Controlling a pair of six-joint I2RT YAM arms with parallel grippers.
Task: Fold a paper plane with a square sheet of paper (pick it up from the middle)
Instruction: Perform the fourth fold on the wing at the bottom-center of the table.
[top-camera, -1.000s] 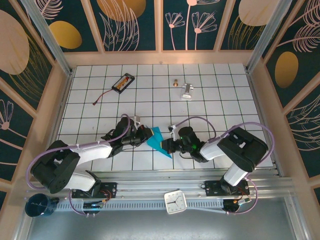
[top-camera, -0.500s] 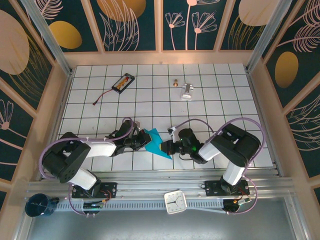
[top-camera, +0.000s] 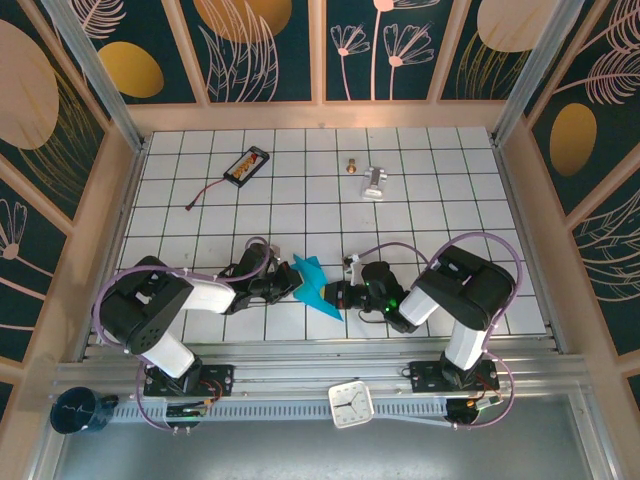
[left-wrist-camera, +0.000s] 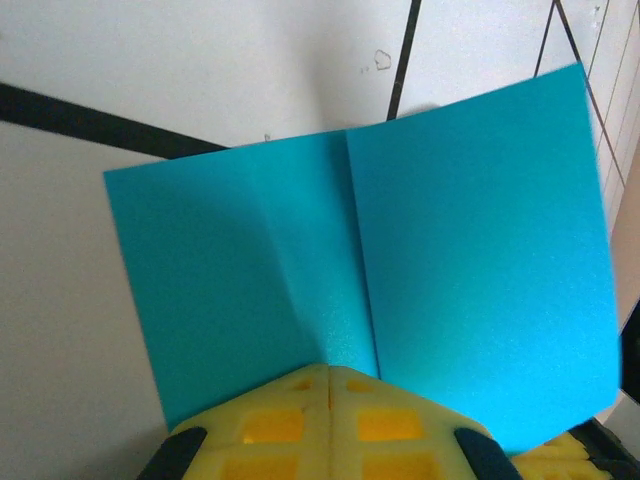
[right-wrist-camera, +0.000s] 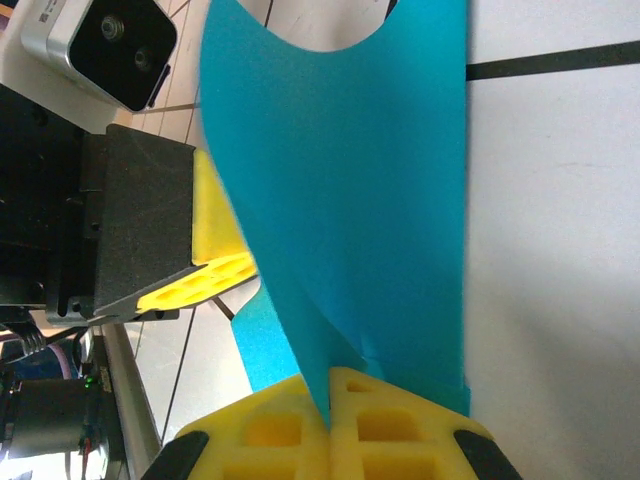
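Observation:
The teal-blue square sheet of paper (top-camera: 314, 285) is folded and held up off the white grid table (top-camera: 430, 215) between my two grippers. In the left wrist view the paper (left-wrist-camera: 470, 260) shows a centre crease that runs down into my left gripper (left-wrist-camera: 330, 372), whose yellow fingers are shut on it. On the other side, my right gripper (right-wrist-camera: 330, 385) is shut on an edge of the paper (right-wrist-camera: 370, 200), which curves up from its jaws. From above, the left gripper (top-camera: 290, 284) and right gripper (top-camera: 335, 295) face each other. The left gripper's yellow finger (right-wrist-camera: 215, 255) lies just behind the sheet.
A black battery pack (top-camera: 247, 165) with a red lead lies at the back left. A silver metal piece (top-camera: 374, 182) and a small brass part (top-camera: 352, 165) lie at the back centre. Wooden walls surround the table. A white clock (top-camera: 351, 404) sits on the front rail.
The left arm's elbow has swung right and drawn in towards its gripper, and the right arm's elbow has shifted left. The left gripper has come down, while the right gripper has stayed nearly in place, both still shut.

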